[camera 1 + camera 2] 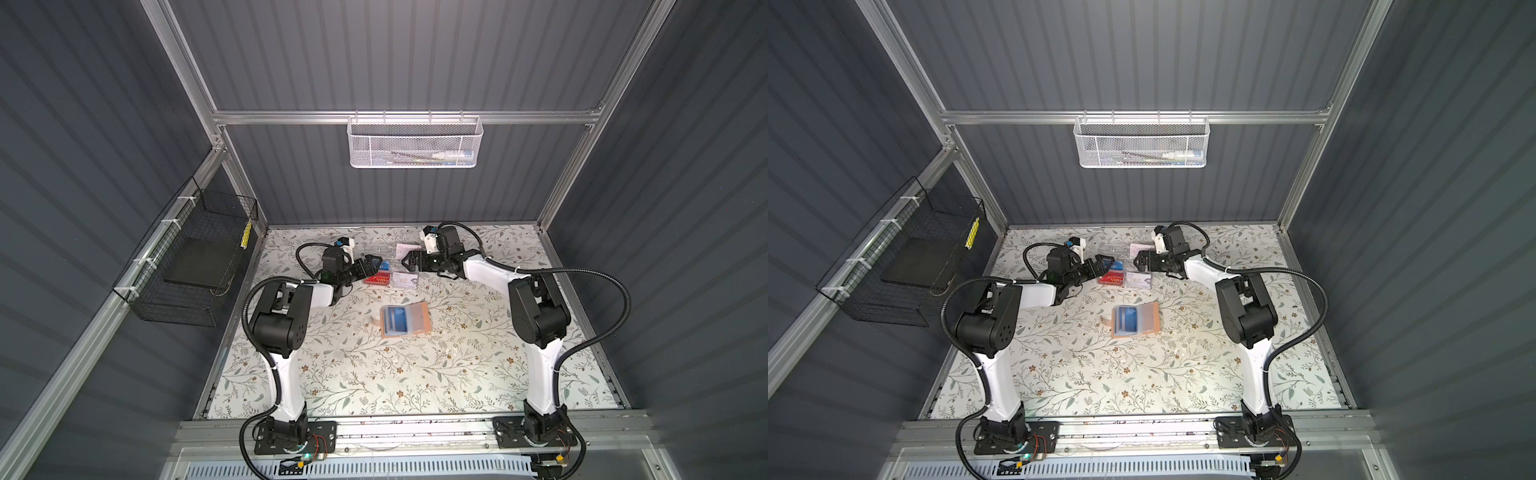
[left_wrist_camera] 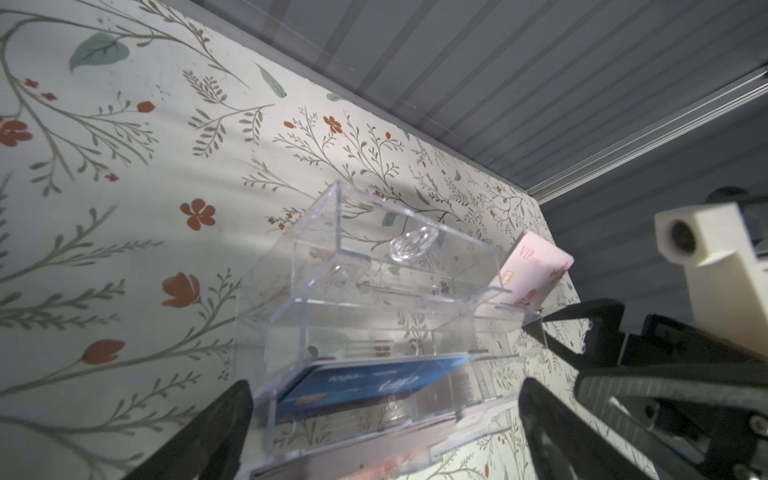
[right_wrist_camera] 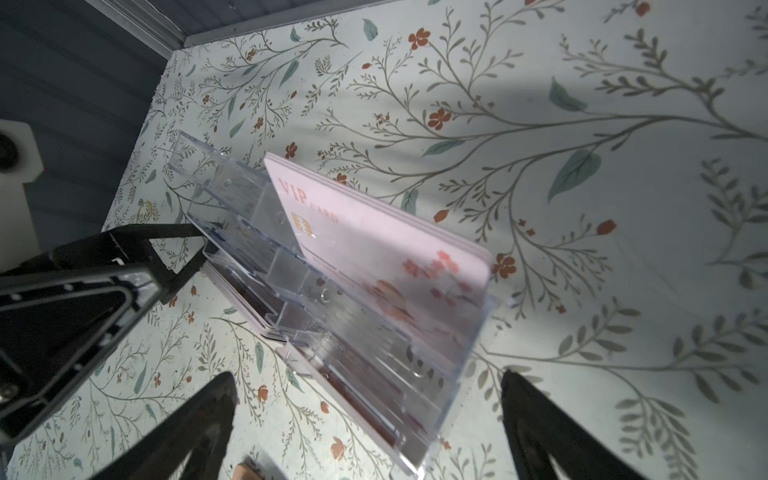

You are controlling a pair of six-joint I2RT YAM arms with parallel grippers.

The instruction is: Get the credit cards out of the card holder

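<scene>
left fingers [image 2: 199, 436] and right fingers [image 3: 536, 424] wide apart at opposite ends of the clear box [image 2: 353, 299]; card holder [image 1: 419, 320] well apart

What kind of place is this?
Probably a robot test booth: aluminium frame with grey ribbed walls, left arm and right arm bolted beside a floral table, white mesh basket hanging behind.

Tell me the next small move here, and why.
Probably close both grippers in on the ends of the clear box, to shift or straighten it. Both grippers are open and empty beside the box, while the holder lies open mid-table with what looks like a blue card in its sleeve, untouched.
</scene>
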